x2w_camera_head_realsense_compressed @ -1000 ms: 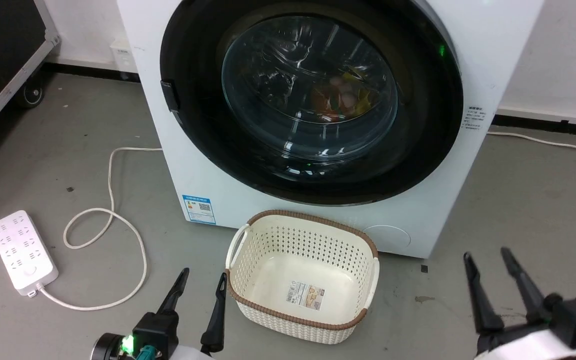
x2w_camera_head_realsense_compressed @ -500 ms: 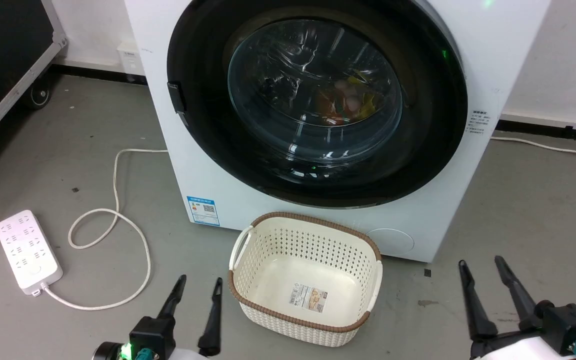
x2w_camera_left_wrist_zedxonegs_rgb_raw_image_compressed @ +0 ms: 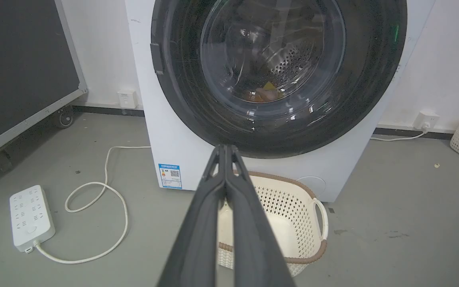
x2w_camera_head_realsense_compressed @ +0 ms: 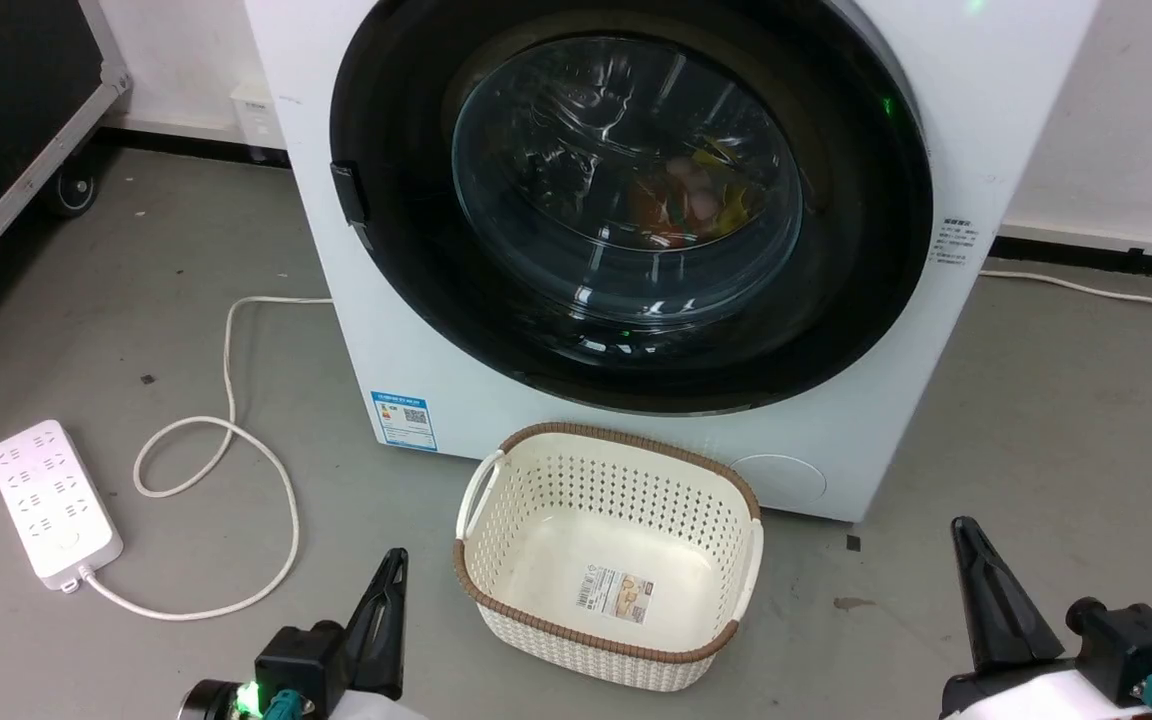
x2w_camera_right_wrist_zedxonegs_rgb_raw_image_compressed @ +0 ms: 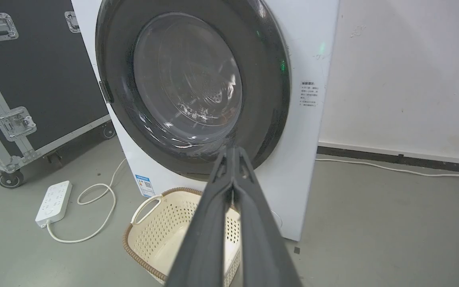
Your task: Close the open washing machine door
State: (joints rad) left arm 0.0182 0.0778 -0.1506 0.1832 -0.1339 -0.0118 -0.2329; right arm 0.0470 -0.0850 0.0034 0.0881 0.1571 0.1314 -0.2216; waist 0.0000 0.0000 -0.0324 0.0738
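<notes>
L gripper [x2w_camera_head_realsense_compressed: 391, 575] & R gripper [x2w_camera_head_realsense_compressed: 968, 535]: each pinched to one blade, fingers touching, nothing held; wrist views agree. Both sit low over the floor [x2w_camera_head_realsense_compressed: 1036, 400], pointing up toward the washing machine [x2w_camera_head_realsense_compressed: 406, 350]. Washing machine door [x2w_camera_head_realsense_compressed: 626, 200] is ahead of & above both. Its round face looks flat vs the white front, so judged closed or v. nearly; can't tell if the latch is seated. Cream basket [x2w_camera_head_realsense_compressed: 606, 432] on floor btwn grippers, just beside machine's base. Catch tab [x2w_camera_head_realsense_compressed: 344, 192] is on door's left rim, so L arm is nearer for any final push.
</notes>
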